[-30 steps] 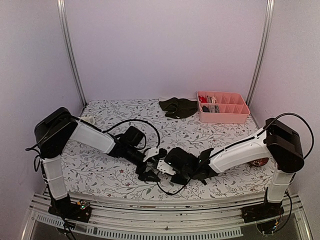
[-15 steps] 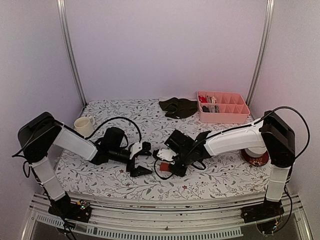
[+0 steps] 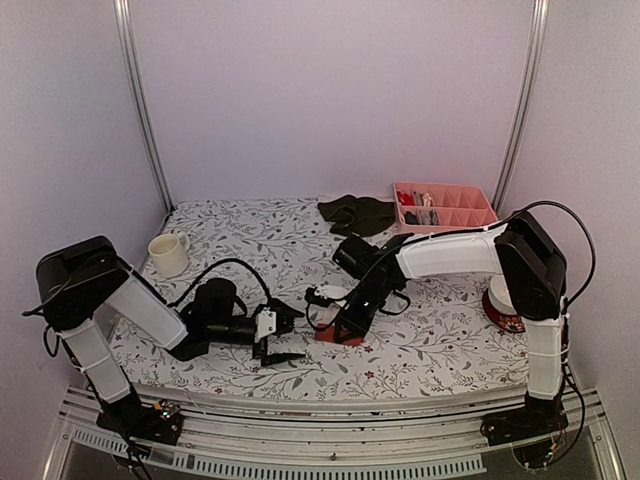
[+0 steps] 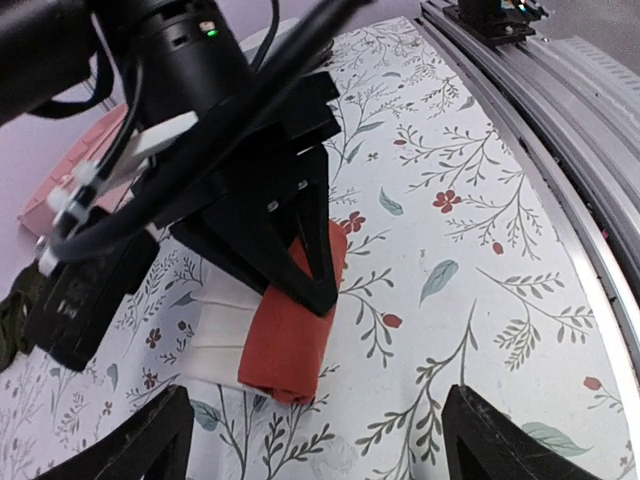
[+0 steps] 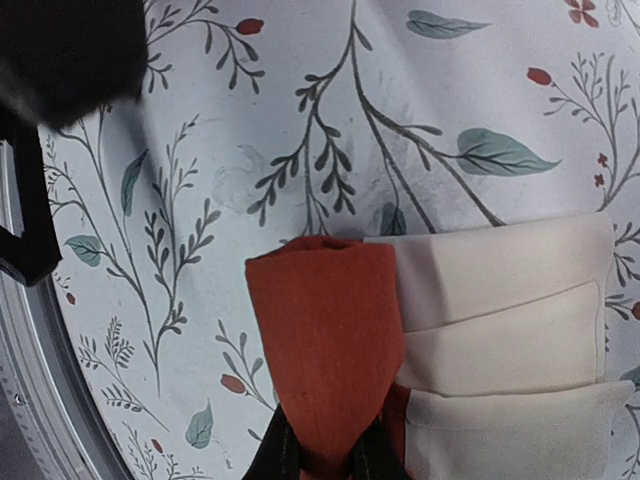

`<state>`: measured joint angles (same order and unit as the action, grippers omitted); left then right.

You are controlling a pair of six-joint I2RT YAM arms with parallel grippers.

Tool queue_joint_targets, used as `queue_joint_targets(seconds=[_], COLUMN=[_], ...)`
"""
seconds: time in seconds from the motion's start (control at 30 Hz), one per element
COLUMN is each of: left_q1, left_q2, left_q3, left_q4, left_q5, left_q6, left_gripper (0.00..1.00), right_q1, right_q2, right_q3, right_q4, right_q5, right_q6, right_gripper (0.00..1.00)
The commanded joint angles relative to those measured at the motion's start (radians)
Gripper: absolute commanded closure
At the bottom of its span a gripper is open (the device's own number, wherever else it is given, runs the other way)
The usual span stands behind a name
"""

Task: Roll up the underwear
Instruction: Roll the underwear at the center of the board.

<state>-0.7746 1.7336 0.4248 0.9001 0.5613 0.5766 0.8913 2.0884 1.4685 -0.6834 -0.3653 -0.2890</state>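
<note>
- The rust-red underwear (image 5: 325,330) lay as a narrow bundle on the worktop (image 5: 250,130), near the front middle, touching the folded whitish underwear (image 5: 500,330)
- The right fingers (image 5: 283,452) were pinched tight on the red bundle's end, a grip seen close up in both wrist views
- The left wrist view showed the left fingers (image 4: 140,450) spread wide, holding nothing, just short of the bundle
- The top view took in the dark olive underwear (image 3: 356,214) at the back beside the pink tray (image 3: 447,235), and only it showed a mug (image 3: 168,254) on the left
</note>
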Motion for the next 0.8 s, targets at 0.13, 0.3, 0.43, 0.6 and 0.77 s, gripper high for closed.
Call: queue_joint_targets(seconds=[0.13, 0.3, 0.43, 0.6, 0.77], left_q1=[-0.128, -0.193, -0.237, -0.268, -0.302], left_q2=[0.056, 0.113, 0.156, 0.19, 0.204], left_q3=[-0.045, -0.038, -0.036, -0.028, -0.027], left_q4=[0.153, 0.194, 0.244, 0.267, 0.246], left_q5=[-0.211, -0.353, -0.46, -0.527, -0.535], left_q6=[0.185, 0.248, 0.293, 0.32, 0.371], left_gripper=[0.19, 0.25, 0.3, 0.34, 0.42], right_q1=[0.022, 0.026, 0.035, 0.043, 0.049], right_q2=[0.108, 0.112, 0.117, 0.123, 0.126], right_q3=[-0.015, -0.019, -0.013, -0.01, -0.003], right_q4=[-0.16, -0.167, -0.177, -0.183, -0.186], right_q5=[-0.15, -0.163, -0.158, -0.153, -0.14], right_q6=[-0.043, -0.052, -0.059, -0.059, -0.061], right_gripper=[0.97, 0.97, 0.97, 0.97, 0.97])
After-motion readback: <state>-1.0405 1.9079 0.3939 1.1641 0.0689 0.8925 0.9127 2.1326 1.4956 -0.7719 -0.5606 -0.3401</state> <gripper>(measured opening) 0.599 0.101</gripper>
